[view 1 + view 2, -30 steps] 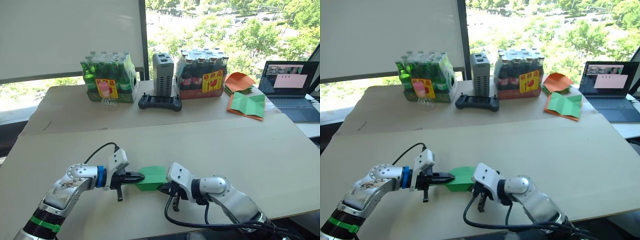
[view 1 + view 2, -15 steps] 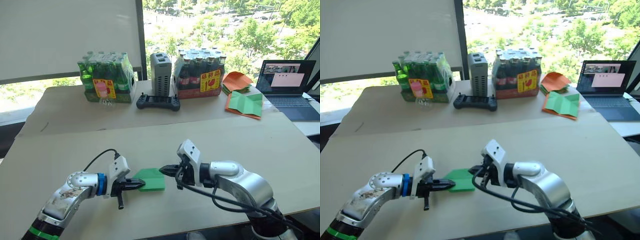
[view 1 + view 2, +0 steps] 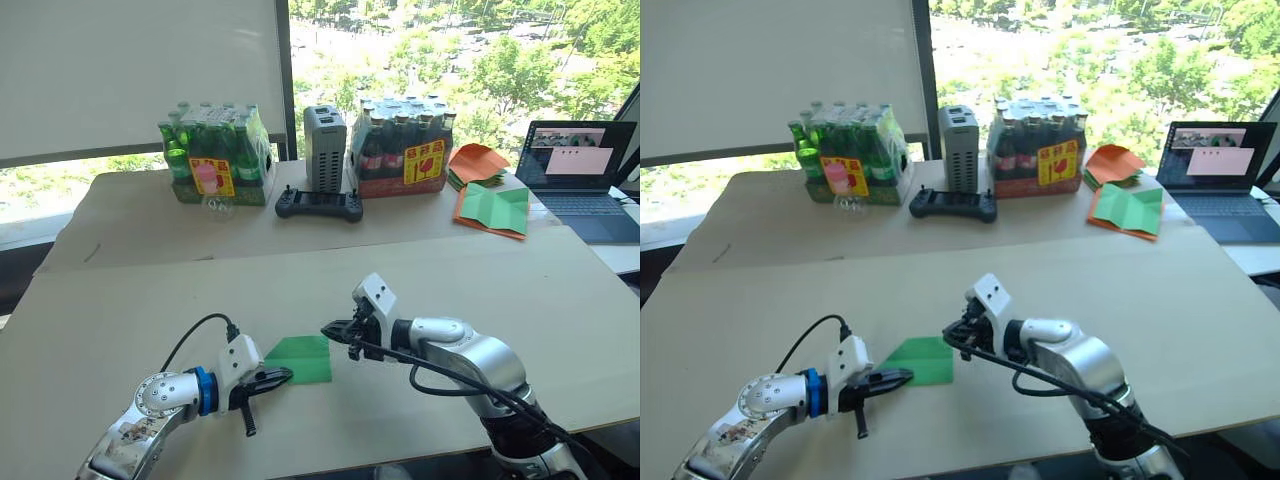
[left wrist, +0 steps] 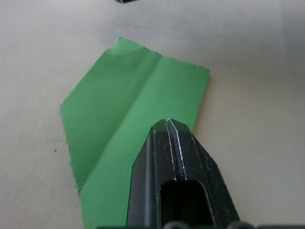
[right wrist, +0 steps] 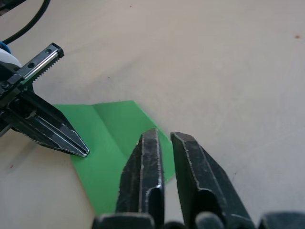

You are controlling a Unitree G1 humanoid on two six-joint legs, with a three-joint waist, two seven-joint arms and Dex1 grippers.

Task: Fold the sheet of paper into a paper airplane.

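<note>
My left fingers (image 3: 278,377), pressed together, pin the folded bright green sheet of paper (image 3: 300,358) to the worktop (image 3: 520,290); my right fingers (image 3: 331,330), barely parted, hover at its far corner, ready to fold.

Two bottle packs (image 3: 215,155), one laptop (image 3: 583,175)

The sheet of paper (image 3: 298,359) lies flat on the near part of the table (image 3: 560,300), bright green and plain. It is folded into a small shape with one slanted corner, a straight crease running along its length, one half looking darker than the other.
</note>
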